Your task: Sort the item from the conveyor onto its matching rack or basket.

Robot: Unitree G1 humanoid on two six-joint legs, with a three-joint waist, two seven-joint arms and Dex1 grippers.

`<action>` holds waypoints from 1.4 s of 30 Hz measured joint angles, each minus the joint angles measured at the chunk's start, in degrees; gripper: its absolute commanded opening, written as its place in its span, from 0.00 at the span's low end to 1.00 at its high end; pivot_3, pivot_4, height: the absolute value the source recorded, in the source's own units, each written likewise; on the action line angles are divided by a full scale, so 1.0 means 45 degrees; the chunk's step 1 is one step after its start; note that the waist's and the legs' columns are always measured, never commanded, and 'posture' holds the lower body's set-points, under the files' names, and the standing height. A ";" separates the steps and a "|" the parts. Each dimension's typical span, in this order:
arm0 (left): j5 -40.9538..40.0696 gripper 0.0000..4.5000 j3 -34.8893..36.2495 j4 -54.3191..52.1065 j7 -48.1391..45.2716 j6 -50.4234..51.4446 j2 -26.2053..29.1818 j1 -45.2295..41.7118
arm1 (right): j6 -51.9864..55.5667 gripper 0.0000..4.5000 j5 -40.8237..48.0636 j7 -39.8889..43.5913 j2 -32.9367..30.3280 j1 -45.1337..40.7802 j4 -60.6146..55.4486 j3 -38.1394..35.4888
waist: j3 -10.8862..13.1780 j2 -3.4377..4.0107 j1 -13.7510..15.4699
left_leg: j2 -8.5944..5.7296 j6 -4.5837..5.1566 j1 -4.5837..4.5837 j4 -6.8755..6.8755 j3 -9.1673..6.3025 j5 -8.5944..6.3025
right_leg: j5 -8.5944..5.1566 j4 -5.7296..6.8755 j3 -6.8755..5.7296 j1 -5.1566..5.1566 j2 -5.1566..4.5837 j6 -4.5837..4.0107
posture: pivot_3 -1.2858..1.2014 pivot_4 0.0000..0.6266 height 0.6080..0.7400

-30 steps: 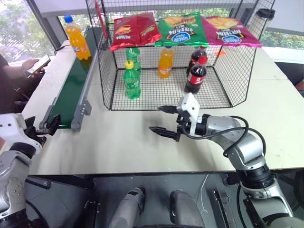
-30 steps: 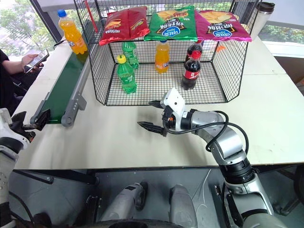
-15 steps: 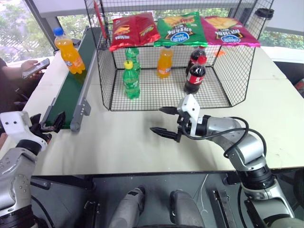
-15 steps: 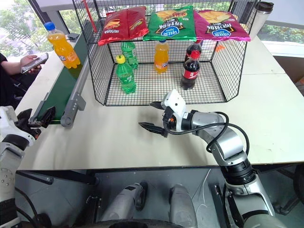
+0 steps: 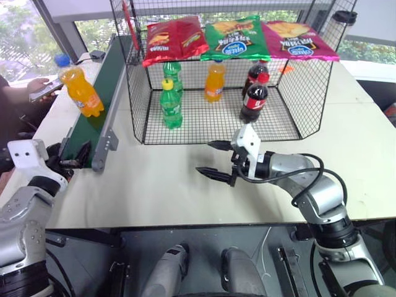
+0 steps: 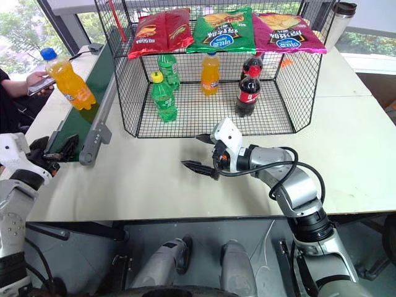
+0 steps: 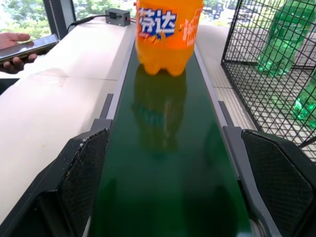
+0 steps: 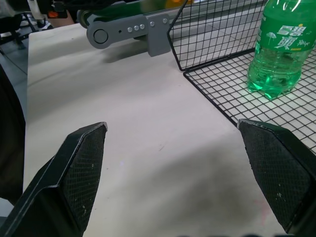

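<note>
Green conveyor [image 5: 93, 117]: orange soda bottle [image 5: 78, 90] upright (cap up), left tool [image 7: 173, 197] wide open, empty.

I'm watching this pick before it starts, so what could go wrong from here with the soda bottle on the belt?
1. The orange soda bottle stands upright on the green conveyor; it may topple before the open left gripper, waiting at the belt's end, closes on it.
2. The wire cage stands close beside the belt, so the carry in may clip its wall.
3. The open right gripper hangs before the cage's open front, perhaps in the way.
</note>
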 measured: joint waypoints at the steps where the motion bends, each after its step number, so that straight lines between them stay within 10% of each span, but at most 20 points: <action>1: 0.0006 1.00 -0.0012 0.0012 0.0005 -0.0001 0.0002 -0.0033 | 0.0007 0.98 0.0071 0.0040 0.0005 0.0020 -0.0007 -0.0051 | 0.0000 0.0000 0.0001 | 0.0000 0.0000 0.0000 0.0000 0.0000 0.0000 | 0.0002 0.0000 0.0000 0.0000 0.0000 0.0003 | 0.52 0.24 0.99; 19: 0.0673 1.00 -0.0429 0.0645 0.0047 -0.0306 0.0309 -0.0994 | 0.0260 0.98 0.1444 0.0193 0.0036 0.0027 -0.0625 -0.0570 | 0.0000 -0.0001 0.0017 | -0.0001 0.0000 -0.0001 -0.0001 0.0000 0.0000 | 0.0015 -0.0002 0.0000 0.0000 -0.0001 0.0027 | 0.52 0.24 0.99; 24: 0.0778 0.66 -0.0564 0.0773 -0.0357 -0.0388 0.0340 -0.0860 | 0.0261 1.00 0.1402 0.0077 -0.0021 0.0084 -0.0637 -0.0568 | 0.0000 -0.0001 0.0016 | -0.0001 0.0000 -0.0001 -0.0001 0.0000 0.0000 | 0.0014 -0.0001 -0.0001 0.0000 -0.0001 0.0026 | 0.52 0.24 0.99; 42: -0.1869 0.66 -0.1854 -0.0373 -0.2249 0.2030 0.1867 -0.3171 | 0.0251 1.00 0.1377 0.0196 -0.0174 0.0138 -0.0637 -0.0565 | 0.0018 -0.0070 0.0017 | -0.0004 0.0004 -0.0018 -0.0005 0.0004 -0.0002 | 0.0020 -0.0008 -0.0001 -0.0012 -0.0001 0.0036 | 0.52 0.24 0.99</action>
